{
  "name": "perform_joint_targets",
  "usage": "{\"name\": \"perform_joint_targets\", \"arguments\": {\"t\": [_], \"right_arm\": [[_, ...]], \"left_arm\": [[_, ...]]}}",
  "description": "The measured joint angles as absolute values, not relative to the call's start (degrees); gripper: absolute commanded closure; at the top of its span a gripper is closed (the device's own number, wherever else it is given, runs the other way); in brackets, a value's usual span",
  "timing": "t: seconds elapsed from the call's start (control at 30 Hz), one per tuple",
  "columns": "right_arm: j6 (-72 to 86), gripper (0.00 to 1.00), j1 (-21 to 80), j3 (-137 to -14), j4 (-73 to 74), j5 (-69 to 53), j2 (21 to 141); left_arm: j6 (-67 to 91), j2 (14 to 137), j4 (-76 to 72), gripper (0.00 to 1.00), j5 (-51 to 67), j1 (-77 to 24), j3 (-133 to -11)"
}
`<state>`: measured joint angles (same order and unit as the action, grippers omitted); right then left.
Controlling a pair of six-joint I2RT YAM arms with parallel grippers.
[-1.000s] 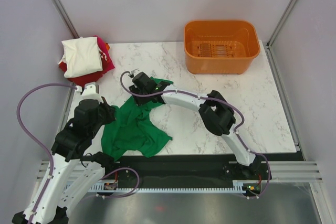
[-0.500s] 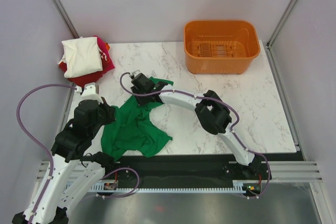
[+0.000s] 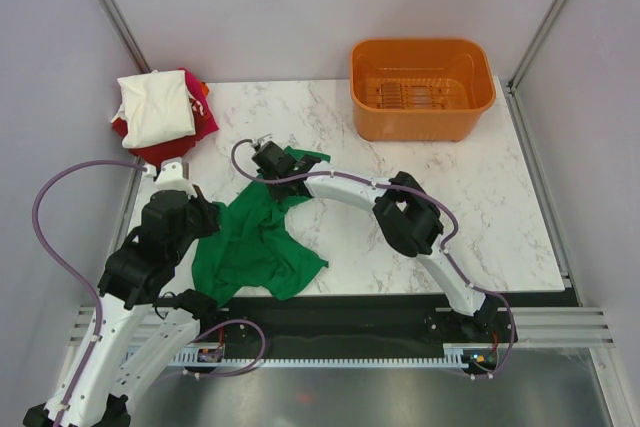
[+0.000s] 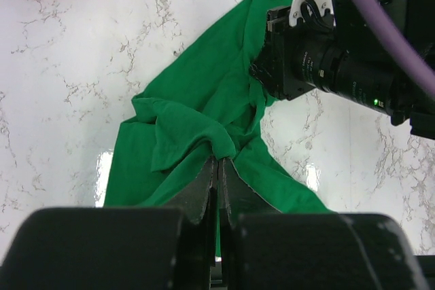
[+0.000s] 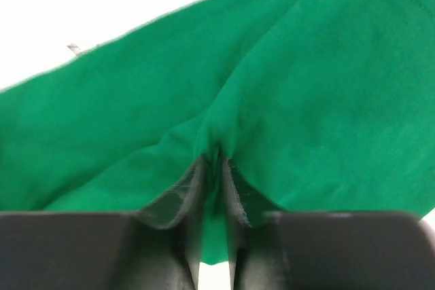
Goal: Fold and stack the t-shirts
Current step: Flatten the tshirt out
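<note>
Green tee (image 4: 197, 93), crumpled: left tool (image 4: 218, 168) is clenching a near fold, right tool (image 5: 212, 162) is gripping a far fold. Spreading calls for lifting together, pulling apart gently.

On white marble table top (image 3: 480, 197): crumpled green cloth t-shirt (image 3: 255, 242) near-left of centre. Folded cream-white shirt (image 3: 155, 107) on top of folded red shirt (image 3: 205, 119), far-left corner. Orange plastic basket (image 3: 422, 87) far right, well apart from both. Left gripper (image 4: 219, 164) on tee's near-left part, right gripper (image 5: 214, 161) at its far end.
</note>
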<state>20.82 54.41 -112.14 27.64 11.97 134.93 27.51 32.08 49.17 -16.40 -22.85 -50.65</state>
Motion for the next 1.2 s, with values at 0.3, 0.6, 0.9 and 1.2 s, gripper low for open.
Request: {"name": "perform_joint_targets", "arguments": {"t": [0.3,0.6,0.9,1.2], "right_arm": [[21.0,1.0,54.4,-106.1,27.5,12.6,132.0],[22.3,1.0,51.4,-79.4,27.0,18.4,105.3],[35.9,1.0,50.9,-46.0,30.6,19.9,71.3],[52.7,0.02,54.9,-32.5,38.0,20.7,49.3]], "left_arm": [[27.5,32.1,49.2,0.98,-16.4,-22.9,-50.6],[27.5,32.1,49.2,0.98,-16.4,-22.9,-50.6],[27.5,32.1,49.2,0.98,-16.4,-22.9,-50.6],[27.5,32.1,49.2,0.98,-16.4,-22.9,-50.6]]}}
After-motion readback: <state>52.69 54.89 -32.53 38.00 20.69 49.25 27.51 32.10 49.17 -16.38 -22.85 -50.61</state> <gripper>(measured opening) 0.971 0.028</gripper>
